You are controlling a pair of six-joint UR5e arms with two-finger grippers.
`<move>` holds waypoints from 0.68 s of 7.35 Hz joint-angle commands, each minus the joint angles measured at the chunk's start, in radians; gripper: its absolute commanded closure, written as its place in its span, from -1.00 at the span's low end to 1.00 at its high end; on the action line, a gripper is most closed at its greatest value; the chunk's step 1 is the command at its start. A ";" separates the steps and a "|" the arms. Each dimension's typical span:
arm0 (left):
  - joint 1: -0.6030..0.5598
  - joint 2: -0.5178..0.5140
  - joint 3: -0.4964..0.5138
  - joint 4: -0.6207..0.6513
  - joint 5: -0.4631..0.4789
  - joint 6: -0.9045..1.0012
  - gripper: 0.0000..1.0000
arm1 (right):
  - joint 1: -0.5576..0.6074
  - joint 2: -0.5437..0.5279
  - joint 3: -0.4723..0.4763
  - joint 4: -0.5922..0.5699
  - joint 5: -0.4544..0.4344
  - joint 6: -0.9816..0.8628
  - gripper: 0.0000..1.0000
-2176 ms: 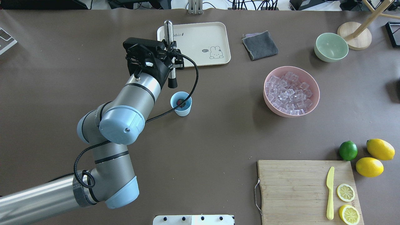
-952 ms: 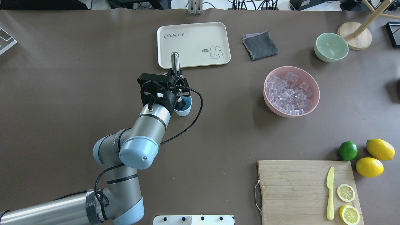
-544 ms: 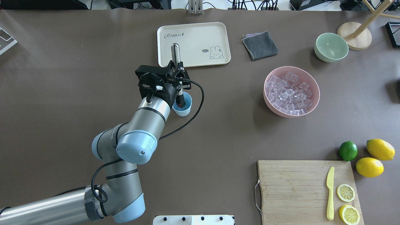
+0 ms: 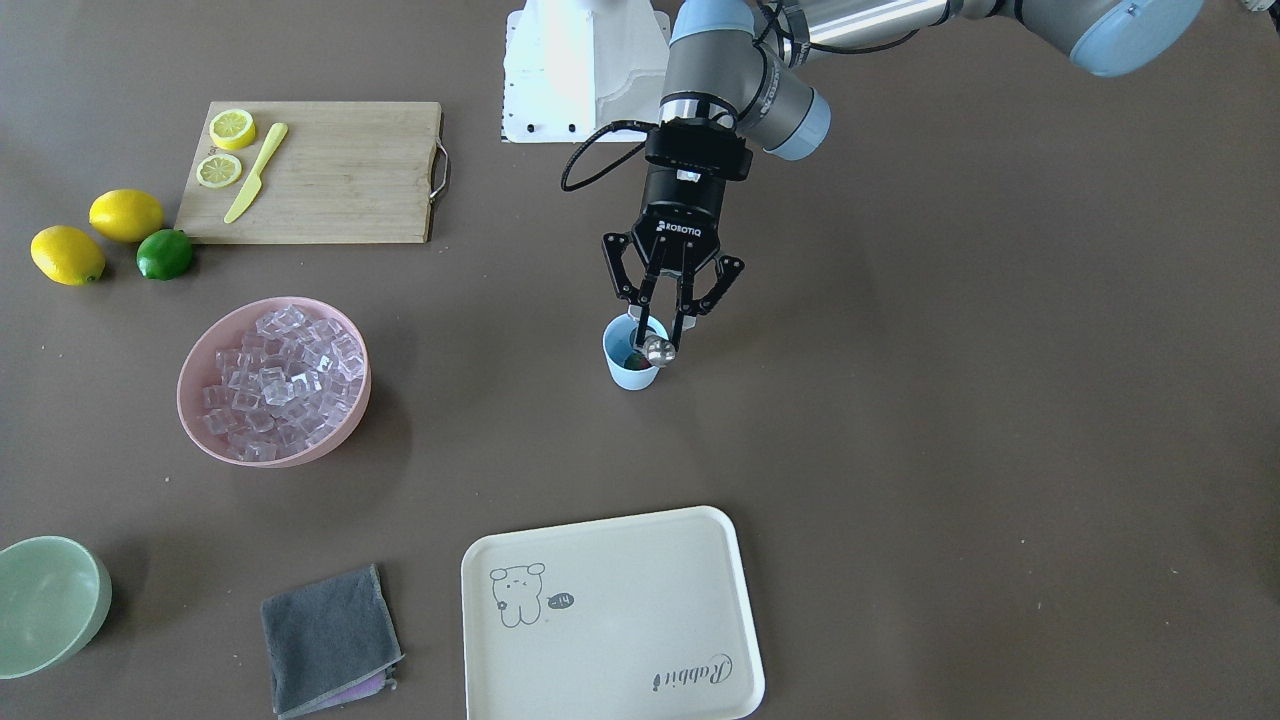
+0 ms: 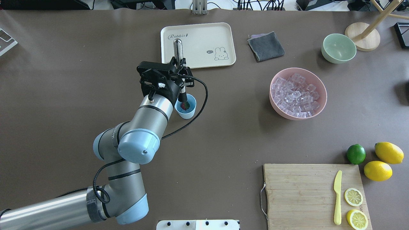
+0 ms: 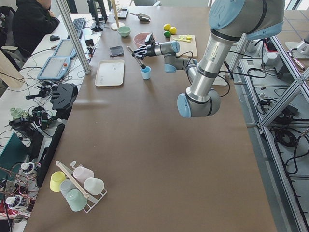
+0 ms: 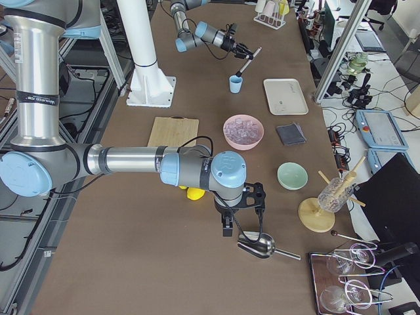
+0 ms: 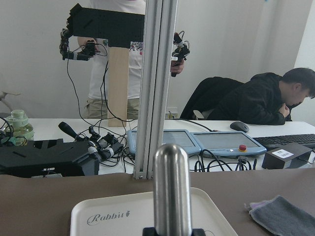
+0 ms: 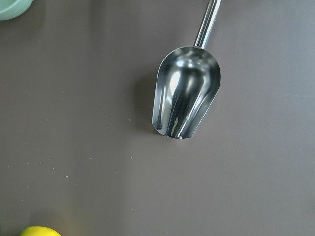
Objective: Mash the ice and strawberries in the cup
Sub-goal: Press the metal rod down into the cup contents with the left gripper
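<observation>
My left gripper [image 4: 661, 328] pinches the muddler [image 5: 177, 48], tip inside the cup [image 4: 628, 377]; I fear off-centre pressure topples it.

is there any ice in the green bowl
No, the green bowl is empty; the ice sits in the pink bowl.

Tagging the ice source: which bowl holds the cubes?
The pink bowl, heaped with clear ice. The smaller pale green bowl beside it shows nothing inside.
</observation>
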State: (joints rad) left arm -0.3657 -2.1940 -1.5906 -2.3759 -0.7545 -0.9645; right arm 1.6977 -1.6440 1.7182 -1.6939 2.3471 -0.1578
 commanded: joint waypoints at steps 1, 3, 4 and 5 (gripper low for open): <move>0.021 0.005 0.026 -0.005 0.000 -0.037 0.43 | 0.000 0.000 0.000 0.000 0.000 0.000 -0.99; 0.027 -0.003 0.008 -0.003 0.000 -0.034 0.43 | 0.005 -0.002 0.000 0.000 -0.002 0.000 -0.99; 0.016 0.000 -0.006 0.004 -0.005 -0.031 0.43 | 0.007 0.000 -0.002 0.000 -0.002 0.000 -0.99; -0.007 -0.003 -0.059 0.010 -0.009 -0.005 0.43 | 0.005 0.000 0.000 0.000 -0.002 0.000 -0.99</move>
State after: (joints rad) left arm -0.3521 -2.1941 -1.6024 -2.3728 -0.7587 -0.9906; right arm 1.7026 -1.6451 1.7174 -1.6935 2.3457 -0.1580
